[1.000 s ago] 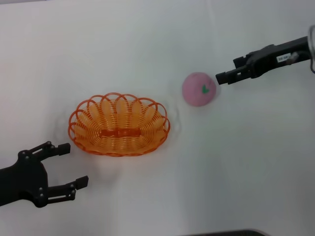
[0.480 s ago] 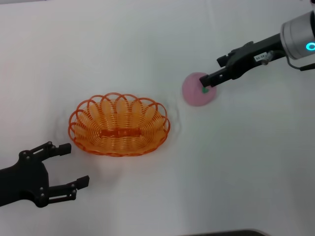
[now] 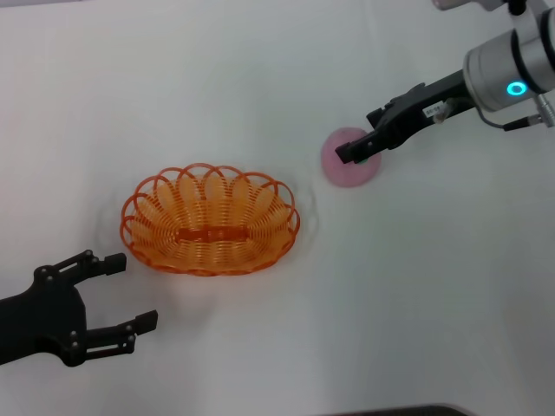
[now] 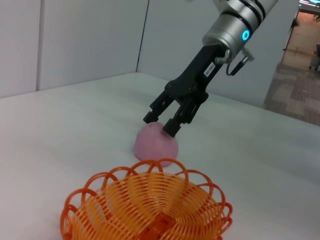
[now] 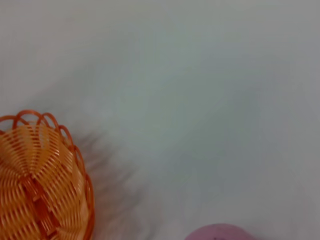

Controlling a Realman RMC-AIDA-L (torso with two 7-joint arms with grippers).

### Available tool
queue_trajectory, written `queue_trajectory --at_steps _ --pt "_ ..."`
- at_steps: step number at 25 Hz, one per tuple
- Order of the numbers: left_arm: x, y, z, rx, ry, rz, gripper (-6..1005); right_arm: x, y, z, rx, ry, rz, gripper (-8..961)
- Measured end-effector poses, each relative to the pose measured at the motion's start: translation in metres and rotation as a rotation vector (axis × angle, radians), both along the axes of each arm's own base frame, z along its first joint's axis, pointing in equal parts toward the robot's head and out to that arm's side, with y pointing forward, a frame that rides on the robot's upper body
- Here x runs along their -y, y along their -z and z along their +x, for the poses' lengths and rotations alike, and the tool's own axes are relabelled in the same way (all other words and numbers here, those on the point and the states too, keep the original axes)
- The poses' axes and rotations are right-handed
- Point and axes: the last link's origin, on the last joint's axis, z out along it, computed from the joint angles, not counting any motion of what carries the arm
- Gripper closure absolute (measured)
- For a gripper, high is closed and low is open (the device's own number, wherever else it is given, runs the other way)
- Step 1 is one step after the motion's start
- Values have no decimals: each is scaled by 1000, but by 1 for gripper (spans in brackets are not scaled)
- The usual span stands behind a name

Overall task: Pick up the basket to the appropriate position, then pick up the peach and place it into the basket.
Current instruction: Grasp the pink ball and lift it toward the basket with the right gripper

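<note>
The orange basket [image 3: 210, 219] stands on the white table, left of centre; it also shows in the left wrist view [image 4: 150, 210] and the right wrist view [image 5: 35, 185]. The pink peach [image 3: 349, 169] lies on the table to the basket's right, apart from it. My right gripper [image 3: 349, 152] is open right over the peach's top. In the left wrist view its fingers [image 4: 161, 124] straddle the top of the peach [image 4: 156, 146]. The peach's leaf mark is hidden. Only the peach's edge [image 5: 220, 233] shows in the right wrist view. My left gripper [image 3: 132, 290] is open and empty, near the basket's front left.
The white table [image 3: 260, 78] stretches around both things. A dark edge [image 3: 399, 410] shows at the table's near side. Pale wall panels [image 4: 90, 40] stand behind the table in the left wrist view.
My right gripper has moved left from beside the peach to over it, covering the green leaf mark. The peach, basket and left arm have not moved.
</note>
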Motion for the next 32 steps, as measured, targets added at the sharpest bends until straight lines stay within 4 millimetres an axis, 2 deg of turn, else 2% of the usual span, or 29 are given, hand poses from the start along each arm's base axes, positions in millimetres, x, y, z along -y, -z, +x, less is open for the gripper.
queue_trajectory --at_steps 11,23,25,31,32 --pt "0 0 0 0 2 -3 95 -4 20 -1 46 -13 -16 53" --pt "0 0 0 -1 0 0 94 -1 19 -1 37 -6 -37 92" --pt "0 0 0 0 0 0 94 0 19 -1 34 -5 -41 314" --pt "0 0 0 0 -1 0 94 -1 13 -4 14 -3 -33 523" --pt "0 0 0 0 -1 0 94 -1 10 -5 4 0 -30 533"
